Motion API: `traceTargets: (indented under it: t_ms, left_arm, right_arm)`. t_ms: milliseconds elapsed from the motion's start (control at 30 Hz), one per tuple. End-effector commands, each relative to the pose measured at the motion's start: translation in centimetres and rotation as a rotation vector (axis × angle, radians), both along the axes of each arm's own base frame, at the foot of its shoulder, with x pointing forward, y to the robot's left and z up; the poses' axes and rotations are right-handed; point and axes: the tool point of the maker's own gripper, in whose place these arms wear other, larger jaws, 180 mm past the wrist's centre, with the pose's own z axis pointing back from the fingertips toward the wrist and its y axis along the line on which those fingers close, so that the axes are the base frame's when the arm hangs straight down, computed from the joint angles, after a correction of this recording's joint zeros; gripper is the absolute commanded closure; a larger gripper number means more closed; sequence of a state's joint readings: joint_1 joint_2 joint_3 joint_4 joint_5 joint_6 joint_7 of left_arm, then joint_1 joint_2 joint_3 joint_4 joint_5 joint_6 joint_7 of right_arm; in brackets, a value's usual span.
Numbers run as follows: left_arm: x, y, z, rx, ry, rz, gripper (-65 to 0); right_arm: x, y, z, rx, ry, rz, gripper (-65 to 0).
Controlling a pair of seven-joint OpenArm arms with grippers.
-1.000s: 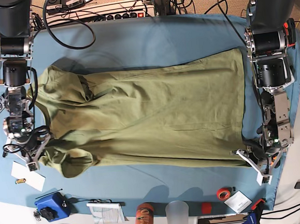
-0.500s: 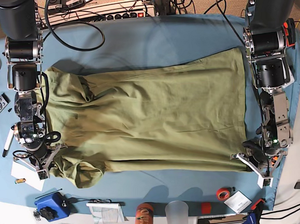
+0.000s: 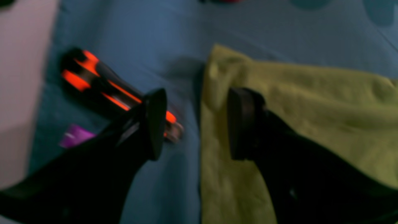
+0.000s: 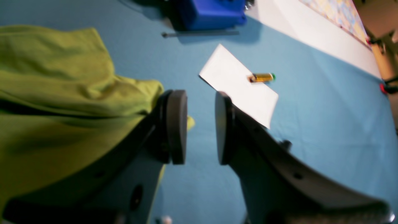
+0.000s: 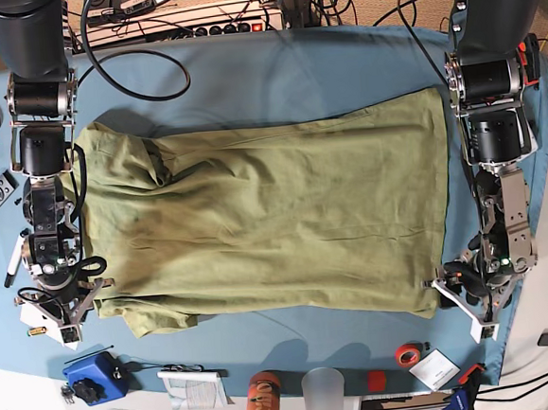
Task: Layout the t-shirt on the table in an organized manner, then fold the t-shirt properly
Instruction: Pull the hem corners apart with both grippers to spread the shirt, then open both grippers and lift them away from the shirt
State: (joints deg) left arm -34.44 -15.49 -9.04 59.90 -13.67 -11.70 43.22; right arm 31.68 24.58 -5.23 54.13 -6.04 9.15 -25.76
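I judge I am at the end of the laying-out step: the t-shirt lies spread lengthwise across the middle of the table, hem toward my left arm and sleeves toward my right. My left gripper stands partly open over the hem corner, gripping nothing; my right gripper is parted too, empty, with the bunched sleeve just beside one finger. Next, I think, I need to smooth those rumpled sleeves before any fold. The left wrist view is blurred, so the orange-and-black tool is hard to identify, and the collar is hidden in folds.
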Motion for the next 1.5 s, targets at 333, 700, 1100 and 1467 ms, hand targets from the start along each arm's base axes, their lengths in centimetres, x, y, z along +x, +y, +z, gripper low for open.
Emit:
traceTargets:
  t_ms: [333,700,1100,1467]
  left_arm:
    - [-2.9,-3.1,6.6,0.007,-0.095,-0.149,-28.3]
    - [-13.2,-0.9,4.2,0.011,-0.095,-0.091,-28.3]
    - [-23.7,6.9,2.4,0.09,-0.017,0.053,-28.3]
    - [-29.1,12.6,2.1,0.126,0.038,0.213,-28.3]
  right_arm:
    - [-4.3,2.5,6.4,0.095,-0.119,0.133,-16.1]
    - [-13.6,3.5,4.2,0.294,0.022,0.247,-16.1]
    - [-22.5,2.0,-2.3,0.355,0.241,0.191,-16.1]
    - [-27.0,4.4,-6.5,0.481,0.357,0.16,-16.1]
